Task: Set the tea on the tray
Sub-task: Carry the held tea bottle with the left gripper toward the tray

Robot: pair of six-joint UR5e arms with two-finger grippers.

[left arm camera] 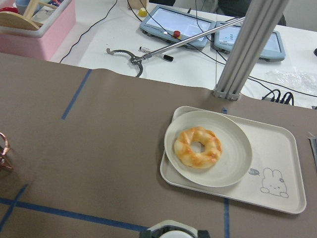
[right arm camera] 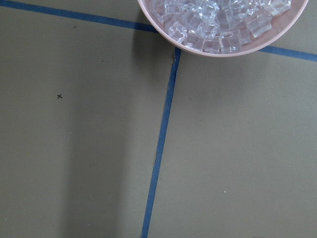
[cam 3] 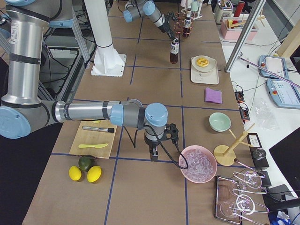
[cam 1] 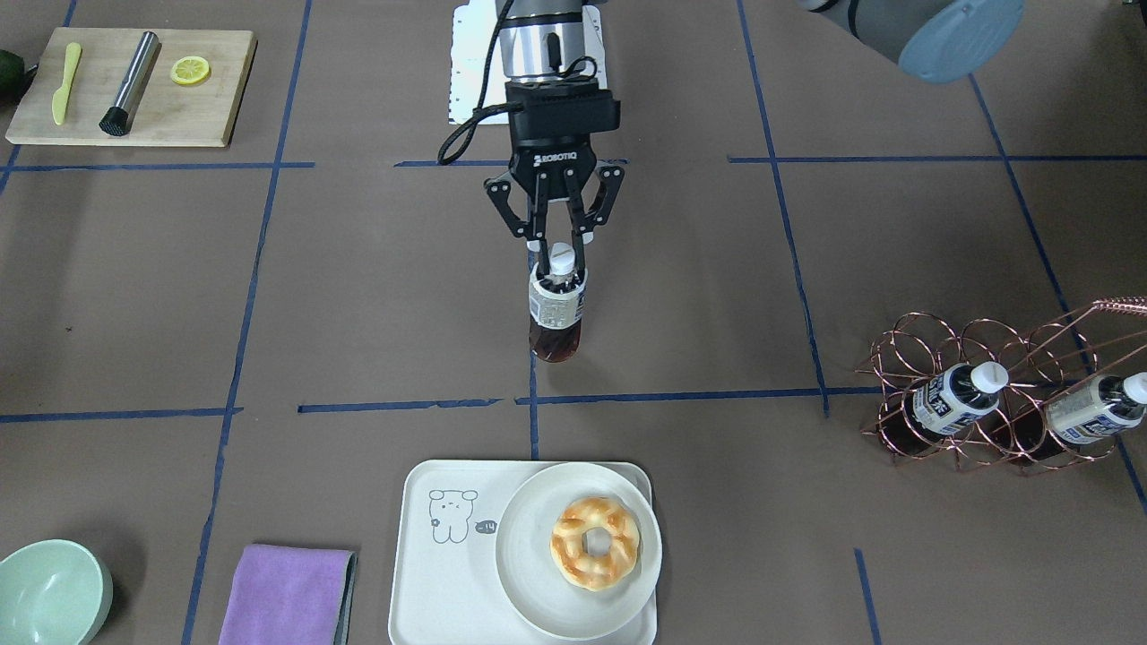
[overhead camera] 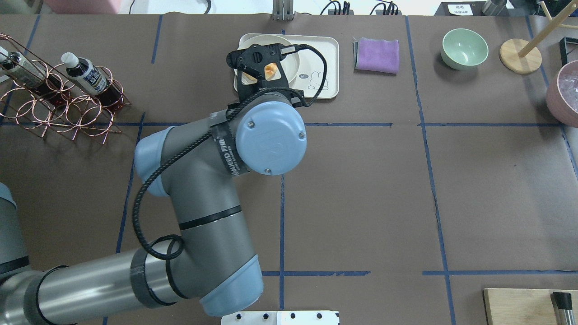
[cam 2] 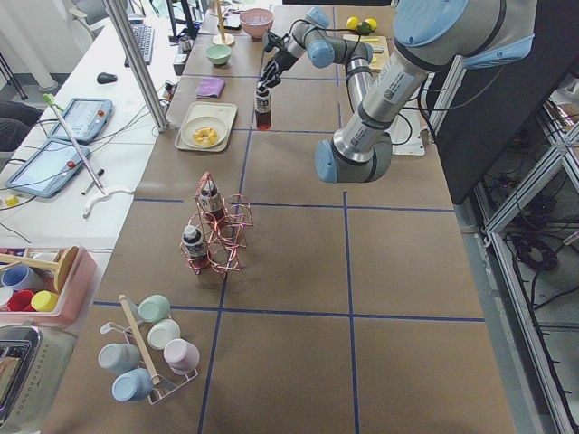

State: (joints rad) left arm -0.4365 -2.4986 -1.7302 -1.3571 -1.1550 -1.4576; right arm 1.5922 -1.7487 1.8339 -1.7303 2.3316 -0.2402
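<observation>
My left gripper (cam 1: 557,273) is shut on the neck of a tea bottle (cam 1: 556,309) with a white cap, and holds it upright over the brown table. The bottle is on the robot's side of the cream tray (cam 1: 430,573), apart from it. The tray shows a rabbit drawing and carries a round plate (cam 1: 529,546) with a doughnut (cam 1: 595,543). In the left wrist view the cap (left arm camera: 173,233) is at the bottom edge and the tray (left arm camera: 282,163) lies ahead. My right gripper (cam 3: 152,153) hangs near a pink ice bowl; it is open.
A copper wire rack (cam 1: 905,358) holds two more tea bottles (cam 1: 954,400) (cam 1: 1095,412). A purple cloth (cam 1: 287,596) and a green bowl (cam 1: 49,591) lie beside the tray. A wooden cutting board (cam 1: 197,116) is far off. The ice bowl (right arm camera: 223,25) is to one side of my right wrist.
</observation>
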